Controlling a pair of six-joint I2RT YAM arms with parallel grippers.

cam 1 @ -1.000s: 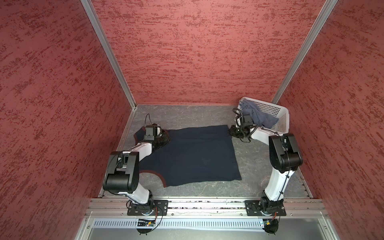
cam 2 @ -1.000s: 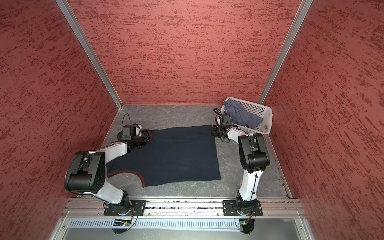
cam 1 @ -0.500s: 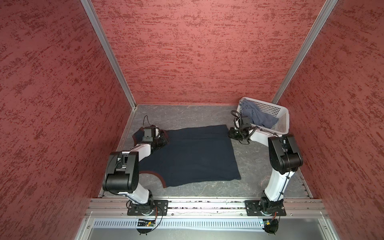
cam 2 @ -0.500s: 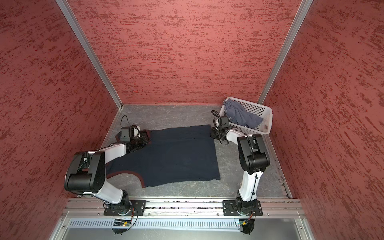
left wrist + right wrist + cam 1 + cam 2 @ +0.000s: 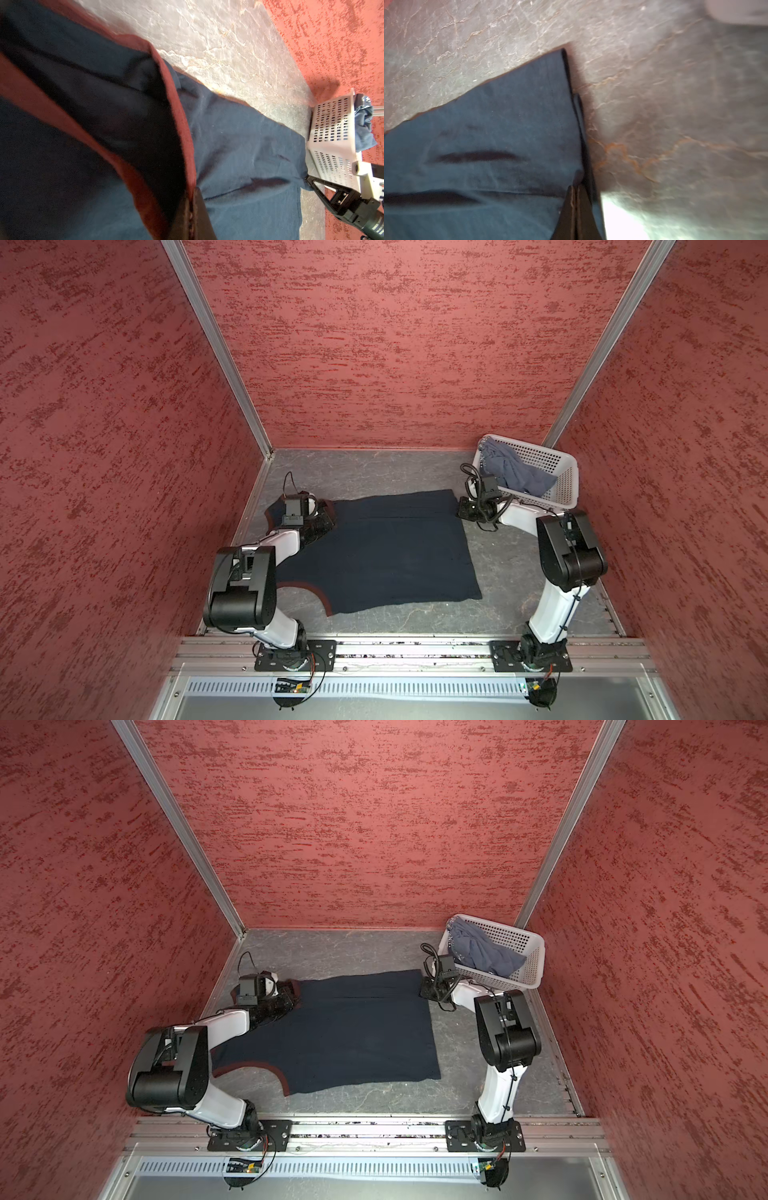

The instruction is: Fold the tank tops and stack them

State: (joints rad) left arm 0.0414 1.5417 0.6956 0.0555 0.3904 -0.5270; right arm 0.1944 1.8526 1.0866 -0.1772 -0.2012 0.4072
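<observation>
The dark navy tank top (image 5: 386, 547) (image 5: 353, 1027) lies spread flat on the grey floor, with its reddish trim (image 5: 178, 116) at the left end. My left gripper (image 5: 326, 520) (image 5: 192, 193) is shut on the trimmed shoulder edge at the far left corner. At the far right corner my right gripper (image 5: 463, 508) (image 5: 576, 187) is shut on the hem, low to the floor. The slate blue-grey tank top (image 5: 513, 472) (image 5: 478, 952) lies crumpled in the basket.
The white perforated basket (image 5: 565, 485) (image 5: 534, 965) stands in the back right corner, right behind my right wrist. Red walls close in three sides. A metal rail (image 5: 415, 649) with both arm bases runs along the front.
My right gripper has closed on the hem corner of the navy top. My left gripper has shifted slightly left, still pinching the trimmed edge.
</observation>
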